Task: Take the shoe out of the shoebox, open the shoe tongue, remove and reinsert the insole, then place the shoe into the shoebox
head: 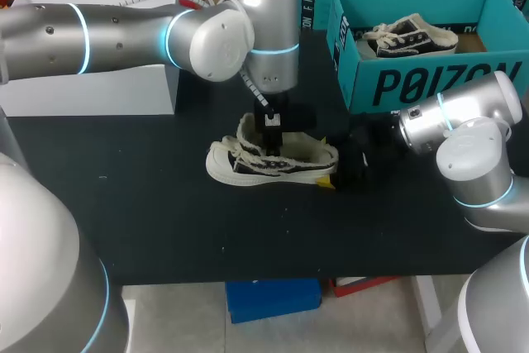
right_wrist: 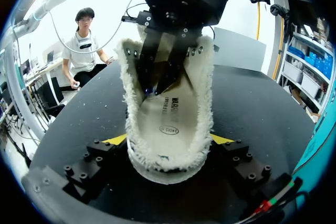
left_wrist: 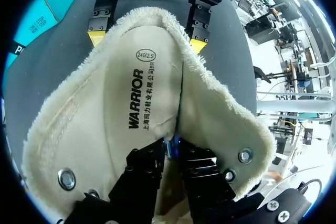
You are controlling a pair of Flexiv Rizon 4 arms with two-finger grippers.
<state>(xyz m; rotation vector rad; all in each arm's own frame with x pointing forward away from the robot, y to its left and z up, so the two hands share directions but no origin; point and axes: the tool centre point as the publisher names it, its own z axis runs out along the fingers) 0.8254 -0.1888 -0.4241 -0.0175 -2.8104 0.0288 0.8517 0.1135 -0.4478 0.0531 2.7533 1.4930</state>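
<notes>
While the shoe (head: pixel 248 167) stands on its sole in the middle of the table (head: pixel 165 196), toe to the left and heel to the right, both arms are at it. From the left, the left arm points straight down, so that the left gripper (left_wrist: pixel 173 145) is inside the shoe's mouth, between the spread eyelet flaps. Its black fingers are drawn almost together. Their tips meet on the insole (left_wrist: pixel 136 93) at its edge, where it runs under the front of the shoe, and they seem to nip it. Apart from that, the insole lies inside the shoe, printed side up, with the fleecy lining standing up around it. From the right, the right arm lies low over the table, and the right gripper (right_wrist: pixel 169 140) is at the heel. Its fingers stand wide apart, one yellow tip on the near side of the heel and one on the far side. Both are low by the sole, so the heel is between them. At the table's far right, apart from the shoe, the teal box (head: pixel 430 80) stands open with a second shoe (head: pixel 409 36) lying in it. A white box (head: pixel 91 55) sits at the far left.
</notes>
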